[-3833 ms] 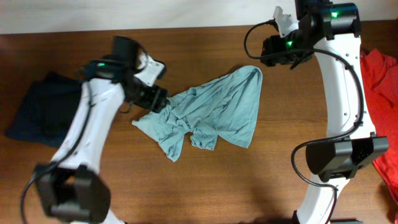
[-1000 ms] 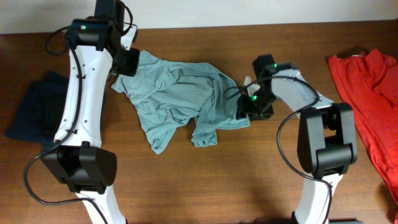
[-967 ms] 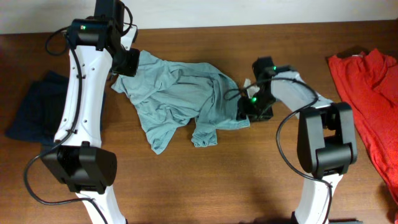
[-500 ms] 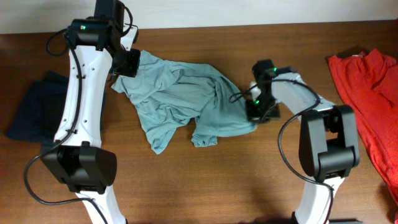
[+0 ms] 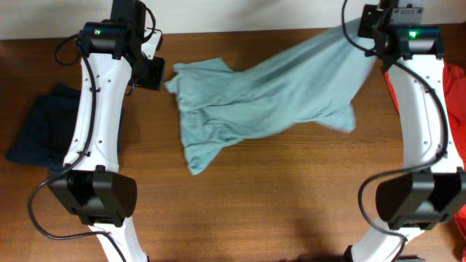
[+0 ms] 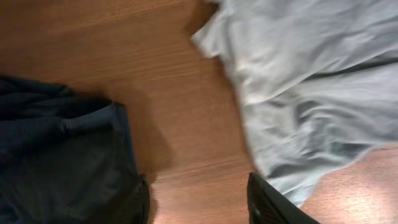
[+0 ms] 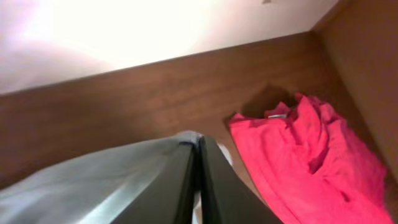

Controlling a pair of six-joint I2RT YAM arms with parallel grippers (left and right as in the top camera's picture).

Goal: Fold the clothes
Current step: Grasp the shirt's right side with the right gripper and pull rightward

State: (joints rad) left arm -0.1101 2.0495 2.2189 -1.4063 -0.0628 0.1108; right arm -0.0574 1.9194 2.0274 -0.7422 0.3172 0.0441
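Note:
The clothes (image 5: 277, 87), a pale blue-green garment, hang stretched across the table from near the left gripper to the right gripper. My right gripper (image 5: 366, 30) holds the right end raised off the table. In the right wrist view the right gripper (image 7: 198, 158) is shut, with the pale cloth (image 7: 93, 180) pinched between its fingers. My left gripper (image 5: 156, 73) stands open just left of the garment's left corner, apart from it. In the left wrist view the left gripper (image 6: 199, 202) has only bare wood between its fingers (image 6: 273, 205), and the clothes (image 6: 311, 81) lie at the upper right.
A dark navy pile (image 5: 44, 131) lies at the table's left edge and shows close by the left gripper as dark navy cloth (image 6: 56, 155). A bright red garment (image 5: 459, 94) lies at the right edge, the same red cloth (image 7: 305, 149) beside the right fingers. Brown wooden table (image 5: 291, 196).
The right gripper shut on the garment's right edge, then rose and swung to the far right, pulling the cloth out long. The left gripper let go of the left corner.

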